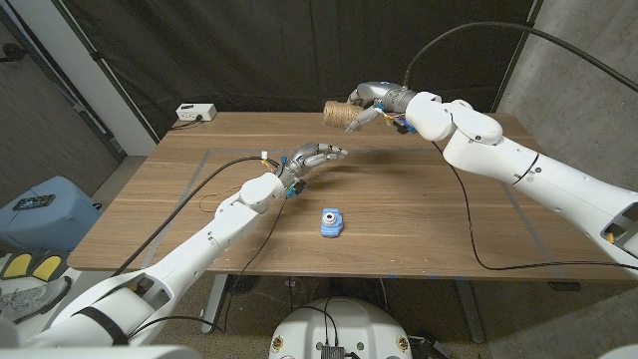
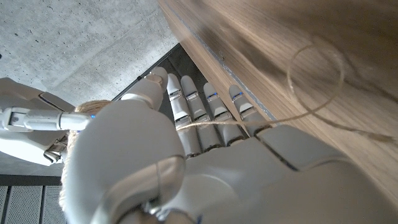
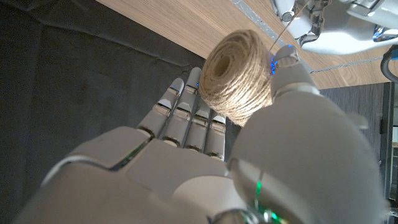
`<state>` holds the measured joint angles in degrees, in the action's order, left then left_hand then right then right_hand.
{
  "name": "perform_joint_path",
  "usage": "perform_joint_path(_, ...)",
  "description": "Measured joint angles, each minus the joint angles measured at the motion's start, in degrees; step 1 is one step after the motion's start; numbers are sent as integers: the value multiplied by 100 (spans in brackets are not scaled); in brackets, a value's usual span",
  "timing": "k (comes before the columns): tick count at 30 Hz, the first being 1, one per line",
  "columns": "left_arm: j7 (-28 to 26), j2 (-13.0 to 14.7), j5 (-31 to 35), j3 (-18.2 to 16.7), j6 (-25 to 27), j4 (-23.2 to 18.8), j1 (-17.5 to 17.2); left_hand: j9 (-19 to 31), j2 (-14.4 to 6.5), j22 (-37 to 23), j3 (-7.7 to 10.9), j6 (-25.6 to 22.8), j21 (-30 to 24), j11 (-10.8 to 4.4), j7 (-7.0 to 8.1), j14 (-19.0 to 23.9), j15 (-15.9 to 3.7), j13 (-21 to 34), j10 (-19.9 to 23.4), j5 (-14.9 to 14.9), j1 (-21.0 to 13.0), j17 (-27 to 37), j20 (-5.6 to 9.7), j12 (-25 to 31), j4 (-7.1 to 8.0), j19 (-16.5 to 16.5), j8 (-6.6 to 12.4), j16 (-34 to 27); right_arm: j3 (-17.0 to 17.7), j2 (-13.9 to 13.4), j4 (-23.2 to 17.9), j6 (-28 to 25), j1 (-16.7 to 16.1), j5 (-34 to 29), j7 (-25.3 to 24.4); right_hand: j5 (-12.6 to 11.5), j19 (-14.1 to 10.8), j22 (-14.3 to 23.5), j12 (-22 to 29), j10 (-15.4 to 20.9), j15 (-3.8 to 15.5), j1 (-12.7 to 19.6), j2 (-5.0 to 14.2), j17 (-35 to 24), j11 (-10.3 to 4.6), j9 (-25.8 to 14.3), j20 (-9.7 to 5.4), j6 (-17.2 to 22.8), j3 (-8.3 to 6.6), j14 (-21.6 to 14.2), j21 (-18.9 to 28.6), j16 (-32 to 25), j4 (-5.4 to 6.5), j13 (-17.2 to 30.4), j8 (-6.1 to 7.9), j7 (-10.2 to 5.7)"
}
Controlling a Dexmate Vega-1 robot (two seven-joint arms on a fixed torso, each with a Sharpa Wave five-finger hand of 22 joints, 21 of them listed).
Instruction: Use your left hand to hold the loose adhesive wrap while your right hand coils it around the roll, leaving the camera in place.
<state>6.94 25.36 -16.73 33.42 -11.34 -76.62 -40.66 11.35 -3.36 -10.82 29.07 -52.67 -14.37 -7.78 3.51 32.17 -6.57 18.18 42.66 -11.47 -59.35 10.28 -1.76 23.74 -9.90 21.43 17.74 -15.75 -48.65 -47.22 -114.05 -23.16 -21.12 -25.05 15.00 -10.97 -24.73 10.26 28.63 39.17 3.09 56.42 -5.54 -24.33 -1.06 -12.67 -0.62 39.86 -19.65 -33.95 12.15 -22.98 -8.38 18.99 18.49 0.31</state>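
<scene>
- Nearest the head camera lies the left arm, reaching up the table (image 1: 419, 214) to its left hand (image 1: 317, 156), which hovers over the middle of the board.
- Left hand condition: fingers extended forward and close together. The left wrist view shows a thin strand (image 2: 205, 124) of twine crossing the fingers (image 2: 186, 115). I cannot tell whether it is pinched or merely draped.
- Task item: the roll (image 1: 342, 115) is brown twine by appearance, not adhesive wrap. It is raised above the far edge of the table, clamped in the right hand (image 1: 367, 108) between thumb and fingers, as confirmed in the right wrist view (image 3: 239, 74).
- Loose strand: one loop (image 2: 314, 78) lies on the wood near the left hand. A taut length (image 3: 287, 22) runs from the roll toward the left hand (image 3: 323, 25).
- Blue camera (image 1: 331, 221): sits on the table nearer the robot than either hand, well apart from both.
- Judgement, step in hand: winding the slack onto the roll.
- Recommendation: left hand should keep light, steady tension on the strand, letting it slip through without release.
- Recommendation: right hand should turn the roll evenly so that turns lie side by side.
- Risk: the slack loop could drag toward the camera. Keep the strand lifted and the work at the far side.
</scene>
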Motion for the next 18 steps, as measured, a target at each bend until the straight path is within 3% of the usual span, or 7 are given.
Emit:
perform_joint_path(8, -49, 11, 15, 36, 5, -84, -18, -1, -33, 0, -88, -235, -27, -32, 5, 214, -71, 31, 252, 0, -93, 0, 13, 43, 2, 111, 68, -79, 22, -42, -54, -13, -32, 1, -14, 1, -21, 0, 42, 11, -1, 0, 0, 0, -9, 1, -21, 22, 23, -60, 0, 0, -23, 5, 27, 22)
perform_joint_path(18, -53, 28, 31, 87, 38, -164, -19, -1, -33, 1, -134, -290, -27, -41, -13, 305, -80, 58, 260, 0, -91, 0, 43, 43, 6, 141, 83, -78, 47, -74, -80, -23, -47, -13, -15, -6, -83, 0, 56, 11, 26, 0, 0, -27, -10, 4, 1, 29, 23, -87, 0, 0, -23, 32, 26, 29)
